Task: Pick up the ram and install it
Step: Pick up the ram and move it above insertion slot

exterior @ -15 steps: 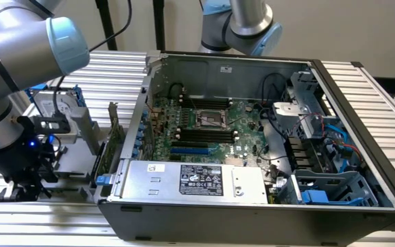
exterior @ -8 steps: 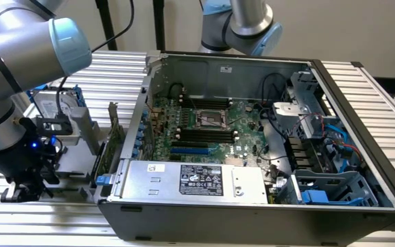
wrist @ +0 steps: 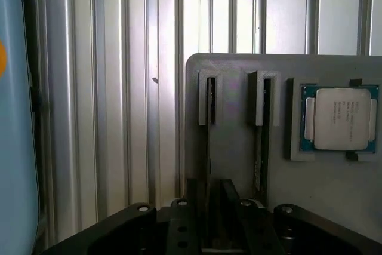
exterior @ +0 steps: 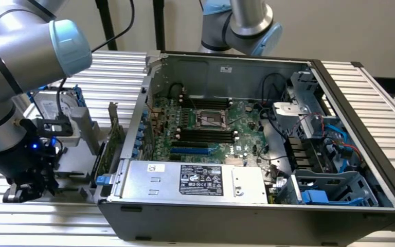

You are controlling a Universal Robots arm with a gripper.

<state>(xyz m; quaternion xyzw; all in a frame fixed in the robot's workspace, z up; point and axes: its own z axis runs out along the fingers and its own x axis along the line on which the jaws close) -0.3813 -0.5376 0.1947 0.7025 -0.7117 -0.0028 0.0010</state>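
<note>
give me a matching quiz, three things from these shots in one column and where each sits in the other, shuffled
1 ram
2 processor chip
3 power supply

A flat in a recess of the grey holder
B inside the computer case
C on edge in a slot of the grey holder

Pairs: 1-C, 2-A, 3-B

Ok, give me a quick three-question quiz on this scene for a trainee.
1. True or false: a processor sits in the grey holder beside the ram sticks.
2. Relative to the computer case, the gripper is: A inside; B outside, at the exterior view's left; C on top.
3. How many ram sticks stand on edge in the holder?
Key: 1 true; 2 B; 3 two.
</note>
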